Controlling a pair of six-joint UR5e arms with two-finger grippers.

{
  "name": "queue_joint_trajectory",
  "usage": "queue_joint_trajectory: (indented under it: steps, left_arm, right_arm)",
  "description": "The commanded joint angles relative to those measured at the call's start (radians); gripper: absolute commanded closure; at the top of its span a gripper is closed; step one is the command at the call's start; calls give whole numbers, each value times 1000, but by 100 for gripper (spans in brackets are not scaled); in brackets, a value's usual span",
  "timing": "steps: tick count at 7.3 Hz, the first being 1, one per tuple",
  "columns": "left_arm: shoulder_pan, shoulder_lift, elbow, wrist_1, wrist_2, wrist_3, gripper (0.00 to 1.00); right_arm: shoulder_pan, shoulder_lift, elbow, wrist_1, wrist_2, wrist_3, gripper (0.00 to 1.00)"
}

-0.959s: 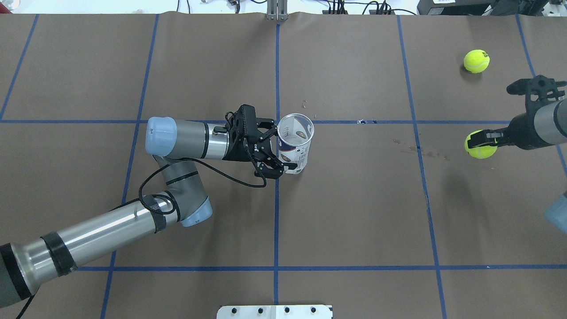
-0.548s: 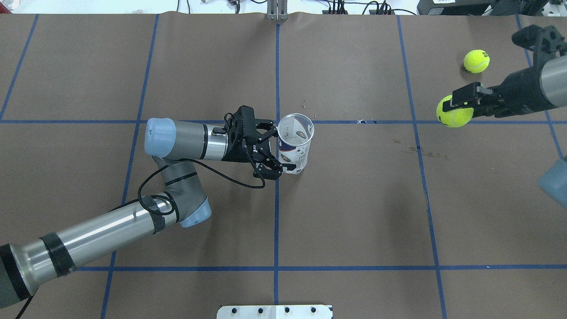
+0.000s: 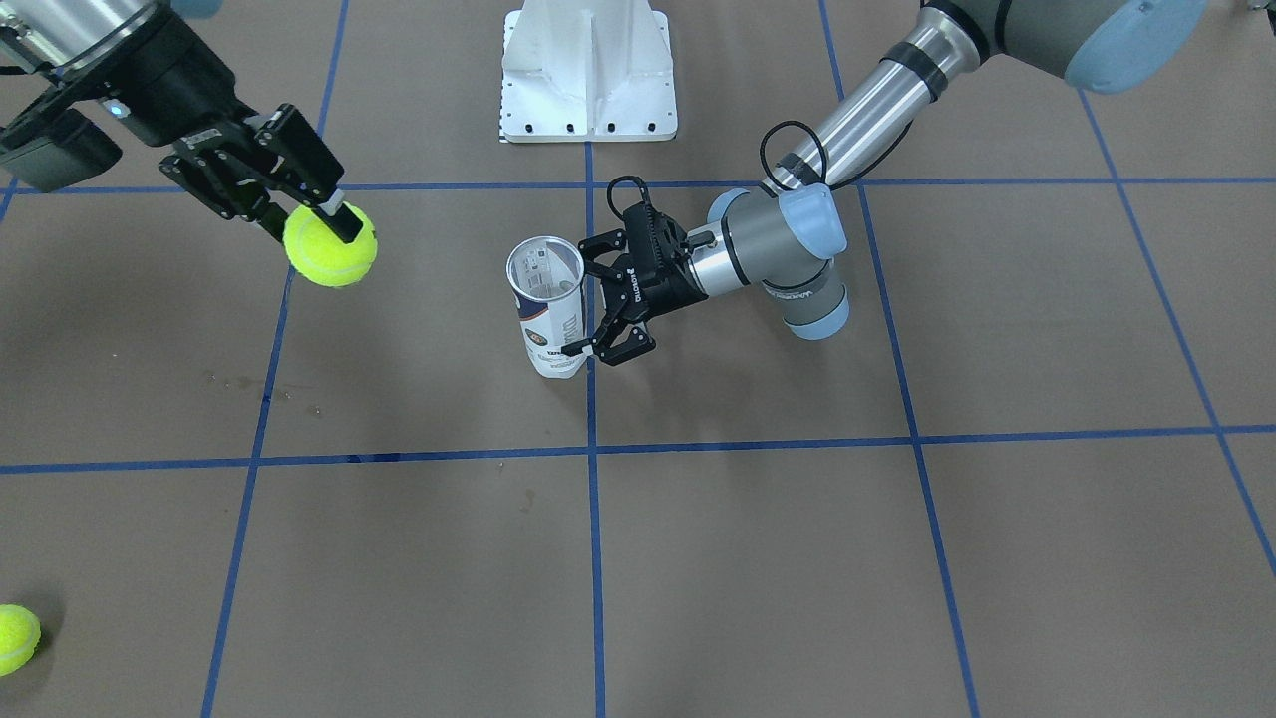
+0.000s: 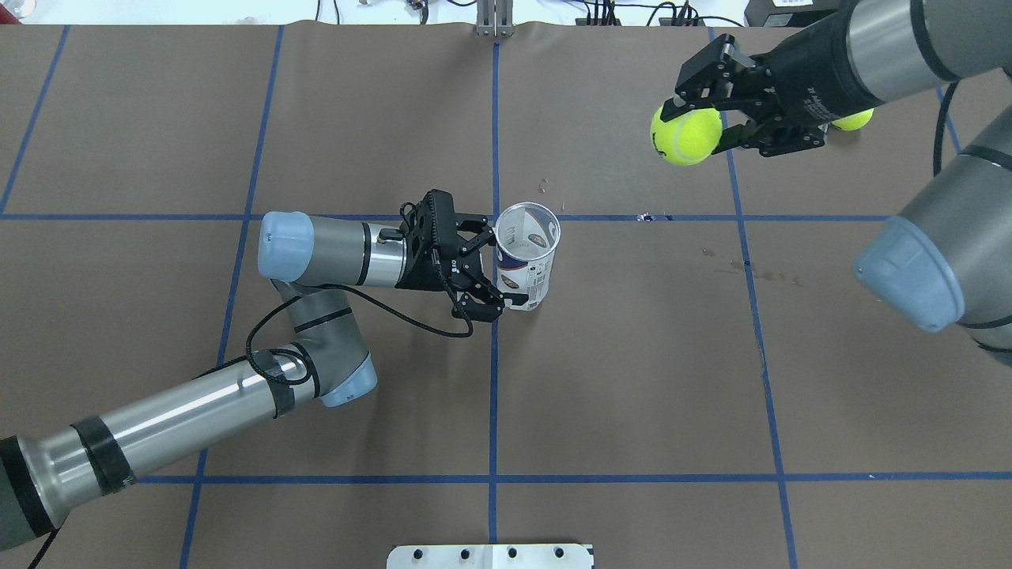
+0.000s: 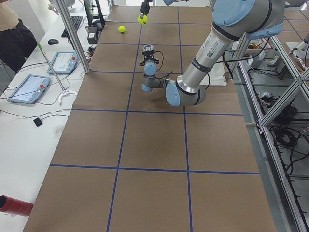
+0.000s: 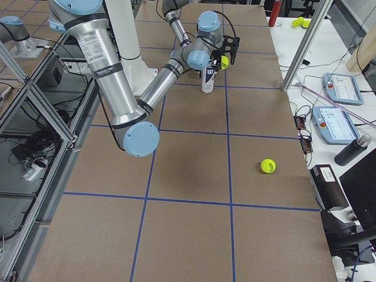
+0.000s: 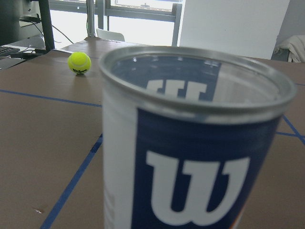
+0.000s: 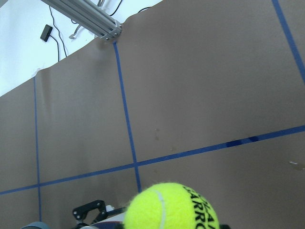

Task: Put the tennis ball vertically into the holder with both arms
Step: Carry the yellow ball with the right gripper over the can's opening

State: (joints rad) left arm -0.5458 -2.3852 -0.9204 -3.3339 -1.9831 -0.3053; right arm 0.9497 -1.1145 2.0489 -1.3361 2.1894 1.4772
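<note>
Our left gripper (image 4: 496,265) clasped the holder (image 4: 527,237) low, steadying it upright on the table (image 4: 632,379), mouth up. Our right gripper (image 4: 697,125) pinched the tennis ball (image 4: 681,138) aloft, well apart from the holder (a spare ball (image 3: 17,638) lay aside), presumably to lower it in from above.

The black left gripper (image 4: 510,265) clasps the clear holder (image 4: 526,257), its label navy and white with a white W; the black right gripper (image 4: 693,125) pinches a yellow-green tennis ball (image 4: 685,135); under both lies a brown table (image 4: 632,379) gridded in blue.
</note>
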Motion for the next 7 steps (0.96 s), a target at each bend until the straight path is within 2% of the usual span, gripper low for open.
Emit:
queue_joint_trajectory:
  steps: [1,2,4,7]
  left_arm:
    - [1,-2,0,1,1,-2,5]
    - [1,-3,0,1,1,-2,5]
    - [1,-3,0,1,0,-2,5]
    - [1,-3,0,2,1,-2,5]
  right_arm:
    - [-75,45,29,-101,-69,26,100]
    - [-100,65,46,-159,-86,26,100]
    - [-202,136,47,-295,-217,26,100]
    - [-239,150,39,-313,-237,26,100]
